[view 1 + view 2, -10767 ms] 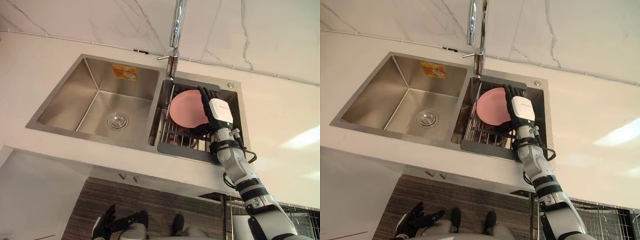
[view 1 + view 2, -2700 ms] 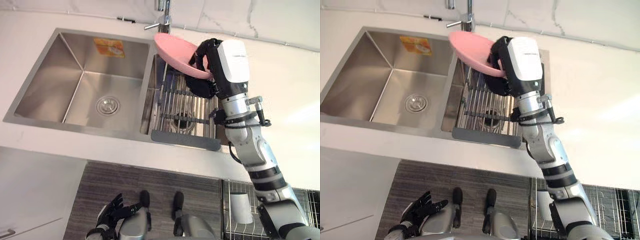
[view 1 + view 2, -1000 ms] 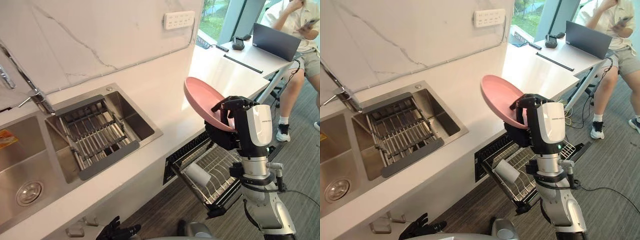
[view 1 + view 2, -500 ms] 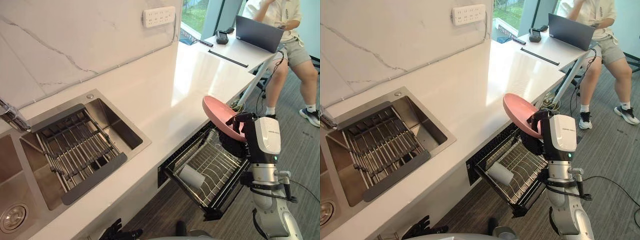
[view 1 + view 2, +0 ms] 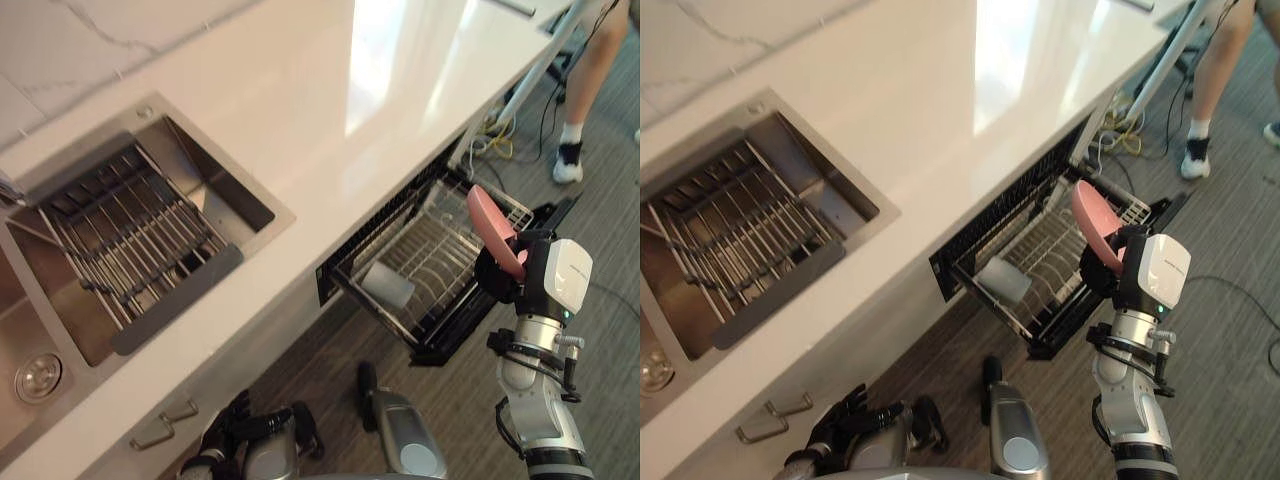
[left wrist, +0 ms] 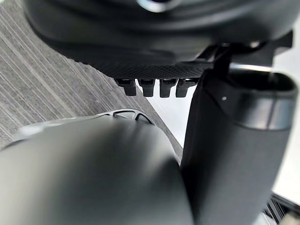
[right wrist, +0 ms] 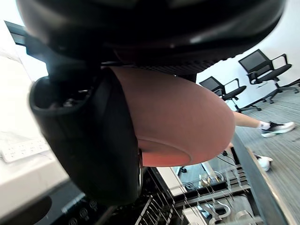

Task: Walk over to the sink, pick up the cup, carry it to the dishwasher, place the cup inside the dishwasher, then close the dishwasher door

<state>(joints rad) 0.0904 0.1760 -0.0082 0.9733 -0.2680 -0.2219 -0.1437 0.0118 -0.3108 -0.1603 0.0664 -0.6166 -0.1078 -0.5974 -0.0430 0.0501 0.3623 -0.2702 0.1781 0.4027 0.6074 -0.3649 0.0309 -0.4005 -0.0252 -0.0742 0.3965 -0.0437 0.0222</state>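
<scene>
Right hand (image 5: 502, 280), fingers curled on the plate (image 5: 488, 222), at 3 o'clock of the rack (image 5: 432, 240); best lowered edge-on between tines, clear of the cup (image 5: 388, 285) lying at 9 o'clock; left hand (image 5: 852, 420) relaxed

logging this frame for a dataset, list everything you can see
plate: one, pink, on edge over the dishwasher rack
cup: one, white, on its side in the dishwasher rack
dishwasher rack: one, black-framed wire, pulled out below the countertop
sink: one, steel, set in the countertop
drainer rack: one, dark grey, across the sink
countertop: one, white
person: one, leg and white shoe, beyond the dishwasher rack
right robot hand: dark, curled round the plate
left robot hand: dark, low near the floor, relaxed
</scene>
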